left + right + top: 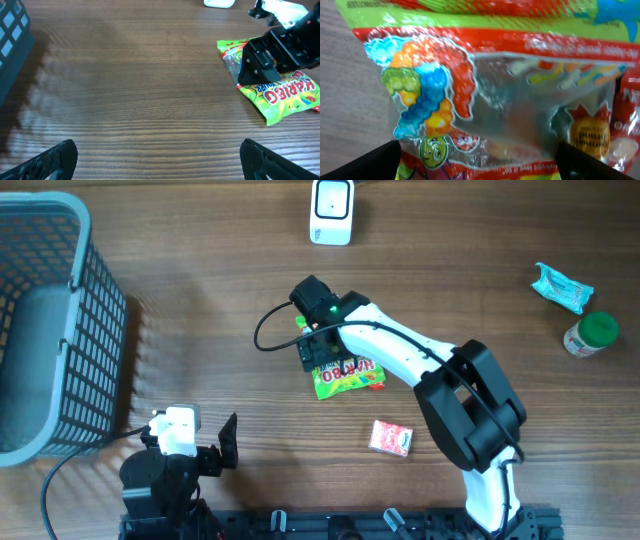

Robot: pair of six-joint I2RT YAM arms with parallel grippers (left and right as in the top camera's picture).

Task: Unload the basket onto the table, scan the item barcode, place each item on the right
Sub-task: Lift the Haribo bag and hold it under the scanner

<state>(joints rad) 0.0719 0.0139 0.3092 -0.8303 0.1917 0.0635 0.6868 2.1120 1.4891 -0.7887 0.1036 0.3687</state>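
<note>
right fingers (367, 162) are standing spread wide over one end of the candy bag (350, 375), grasping nothing; left fingers (50, 160) are idling open too. the bag is lying flat on the worktop (200, 300), nearer the robot than the white scanner (332, 212), printed face up, long axis running toward the scanner. pickup looks pending: closing, lifting, then turning the probably hidden barcode toward the scanner.

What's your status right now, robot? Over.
Left gripper open, empty. Right gripper open over candy bag, bag flat on table. Nothing between bag and scanner.
</note>
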